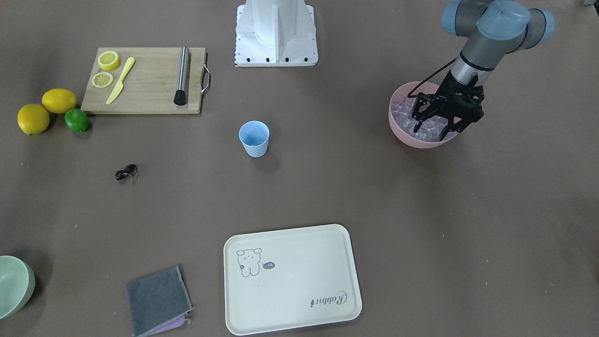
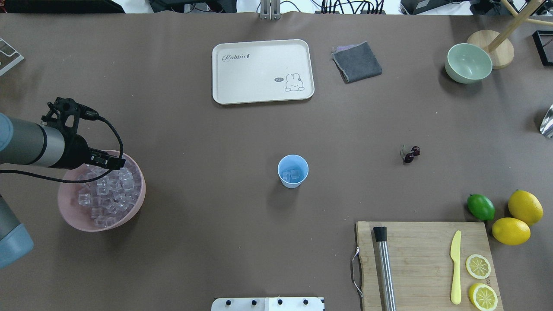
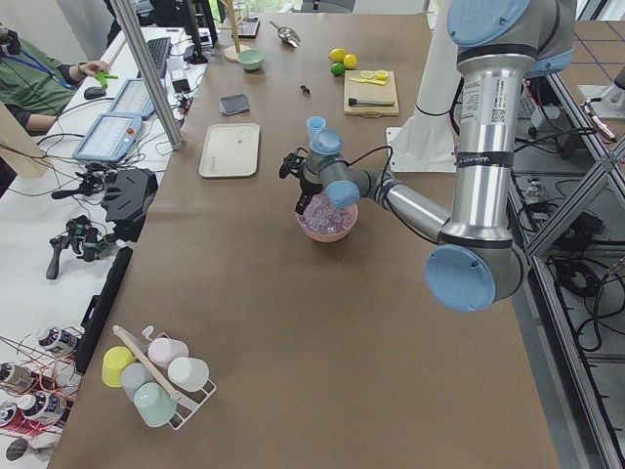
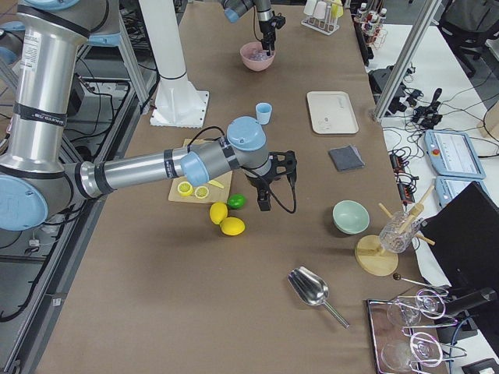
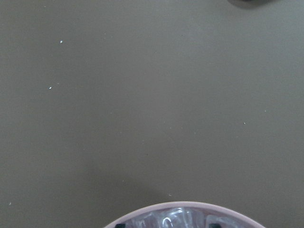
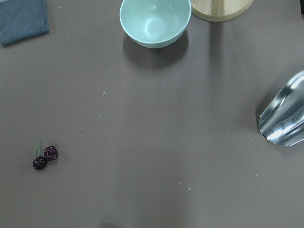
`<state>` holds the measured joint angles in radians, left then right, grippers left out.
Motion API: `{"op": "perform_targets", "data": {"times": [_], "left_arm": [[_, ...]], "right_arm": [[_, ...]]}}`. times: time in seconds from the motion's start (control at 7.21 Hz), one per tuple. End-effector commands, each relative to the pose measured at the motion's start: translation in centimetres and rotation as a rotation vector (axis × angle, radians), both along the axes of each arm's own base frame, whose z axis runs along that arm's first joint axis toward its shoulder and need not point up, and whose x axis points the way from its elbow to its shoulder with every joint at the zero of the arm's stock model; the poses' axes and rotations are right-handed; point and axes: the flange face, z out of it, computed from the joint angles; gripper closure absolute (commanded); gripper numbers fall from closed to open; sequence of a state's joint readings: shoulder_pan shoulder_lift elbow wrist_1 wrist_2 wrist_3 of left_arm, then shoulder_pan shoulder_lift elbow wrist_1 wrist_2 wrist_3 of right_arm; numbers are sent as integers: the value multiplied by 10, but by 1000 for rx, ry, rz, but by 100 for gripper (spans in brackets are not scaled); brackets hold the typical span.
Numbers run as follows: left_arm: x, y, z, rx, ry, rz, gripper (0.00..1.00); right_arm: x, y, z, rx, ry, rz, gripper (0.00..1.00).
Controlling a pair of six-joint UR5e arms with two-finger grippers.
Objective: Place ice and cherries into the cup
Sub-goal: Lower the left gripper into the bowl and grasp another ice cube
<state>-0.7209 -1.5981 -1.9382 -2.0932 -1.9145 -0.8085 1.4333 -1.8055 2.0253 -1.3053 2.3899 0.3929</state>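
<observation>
Ice (image 2: 108, 192) fills the pink bowl (image 2: 69, 214), well left of the blue cup (image 2: 293, 170). The left gripper (image 1: 430, 127) dips in with jaws apart: close squarely on one cube and lift straight.

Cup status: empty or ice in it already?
Not empty. Overhead view shows a few clear ice cubes at the bottom of the upright cup, far from full; the cherries are outside it.

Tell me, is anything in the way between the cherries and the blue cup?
No, nothing visible is. The cherries lie on the bare table, and only brown table shows between them and the cup. The lime and the cutting board sit off to one side, nearer the robot.
</observation>
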Motion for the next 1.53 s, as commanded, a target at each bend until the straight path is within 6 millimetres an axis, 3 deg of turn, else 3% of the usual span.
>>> {"op": "perform_targets", "data": {"times": [0.0,0.56,0.97,1.39], "left_arm": [[2,1,-10,-92,49,-71,28],[8,1,-3,-157,85,-116,28],[5,4,-3,-152,89,-115,42],[6,3,0,-146,93,-113,42]], "right_arm": [[-1,0,0,3,0,-2,0],[-1,0,-1,3,-1,-1,0],[-1,0,0,6,-1,-1,0],[-1,1,0,6,-1,-2,0]]}}
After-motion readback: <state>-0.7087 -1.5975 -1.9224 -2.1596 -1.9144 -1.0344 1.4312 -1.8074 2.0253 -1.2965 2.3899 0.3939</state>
